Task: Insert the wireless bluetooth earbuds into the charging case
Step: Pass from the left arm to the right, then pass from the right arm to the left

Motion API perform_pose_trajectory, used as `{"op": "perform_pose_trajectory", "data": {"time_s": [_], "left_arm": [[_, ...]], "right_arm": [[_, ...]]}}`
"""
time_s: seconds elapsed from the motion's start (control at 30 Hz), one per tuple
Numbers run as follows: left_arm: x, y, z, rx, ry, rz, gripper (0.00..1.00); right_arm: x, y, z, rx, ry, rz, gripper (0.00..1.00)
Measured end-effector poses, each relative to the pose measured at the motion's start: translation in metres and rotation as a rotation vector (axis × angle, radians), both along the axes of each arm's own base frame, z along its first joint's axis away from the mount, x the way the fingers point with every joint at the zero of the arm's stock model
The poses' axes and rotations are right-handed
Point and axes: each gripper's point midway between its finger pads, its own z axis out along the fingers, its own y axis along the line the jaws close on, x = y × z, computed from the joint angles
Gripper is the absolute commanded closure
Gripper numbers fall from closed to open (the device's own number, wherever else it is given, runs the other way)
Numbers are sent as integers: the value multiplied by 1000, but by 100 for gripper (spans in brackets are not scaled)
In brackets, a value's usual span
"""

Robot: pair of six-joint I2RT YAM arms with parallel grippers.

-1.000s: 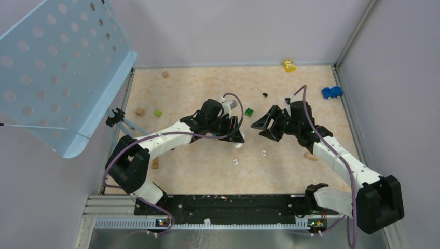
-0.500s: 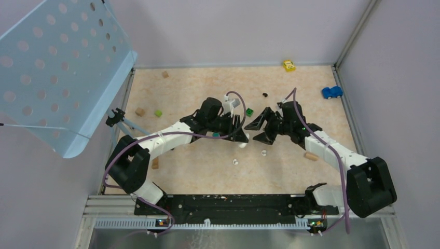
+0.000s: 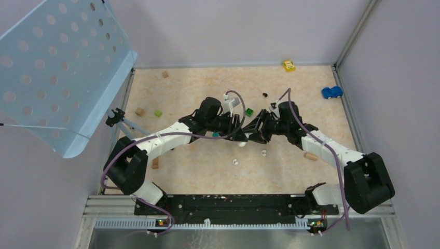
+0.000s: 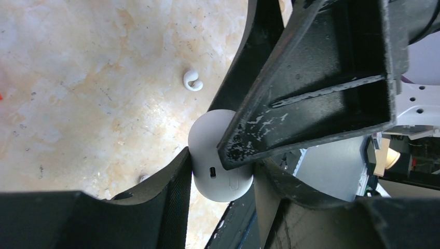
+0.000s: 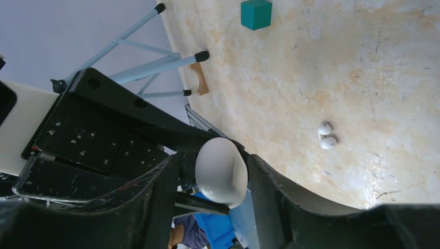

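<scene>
Near edge: black mounting rail (image 3: 223,205) carries both arm bases; left arm (image 3: 166,136) and right arm (image 3: 332,148) reach inward and meet at mid-bench.
Bench (image 3: 197,171): pale mottled surface, walled on three sides.
Near white earbud (image 3: 235,162): lies loose on the bench, in front of the meeting point.
Second white earbud (image 3: 263,152): also loose, a little farther back and to the right, well apart from the first.
Wooden cylinder (image 3: 310,155): on its side beside the right arm.
Charging case (image 4: 220,155): white, rounded, port facing the left wrist camera. It sits at the meeting point, off the bench, with no earbud in it.
Left jaws: about half open and closed on the charging case, one finger against each side.
Right jaws: partly open and straddling the same case from the opposite side. One finger lies over it in the left wrist view, but cannot tell whether they press on it.
Teal cube (image 5: 256,14): on the bench under the left arm's wrist.
Green cube (image 3: 249,111): just behind the jaws.
Light green cube (image 3: 157,112): far left, beside a wooden block (image 3: 139,111).
Black earbud (image 3: 265,94): farther back, alone on the bench.
Blue toy car (image 3: 331,92): right wall.
Yellow toy car (image 3: 289,65): back wall.
Perforated blue panel (image 3: 57,67): tilted over the left corner.
</scene>
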Motion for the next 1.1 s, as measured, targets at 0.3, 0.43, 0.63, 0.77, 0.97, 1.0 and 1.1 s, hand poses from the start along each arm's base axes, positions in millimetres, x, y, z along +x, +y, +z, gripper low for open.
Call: {"op": "perform_pose_trajectory", "data": {"time_s": [0.3, 0.43, 0.63, 0.77, 0.97, 1.0, 1.1], "left_arm": [[1, 5, -6, 35, -15, 2, 48], [1, 7, -7, 47, -16, 10, 47], [1, 8, -8, 53, -19, 9, 23], [1, 7, -7, 51, -19, 7, 1], [6, 9, -6, 67, -38, 20, 1], [6, 11, -7, 78, -39, 26, 1], [5, 18, -7, 93, -74, 44, 1]], "right_arm": [[-3, 2, 0, 25, 0, 6, 72], [-4, 5, -3, 38, 12, 31, 73], [-5, 8, -4, 44, 6, 51, 81], [-4, 8, -7, 36, 5, 48, 82], [-4, 0, -38, -57, 75, 21, 82], [-5, -2, -45, -77, 95, 14, 82], [-6, -6, -59, -119, 138, -6, 82]]}}
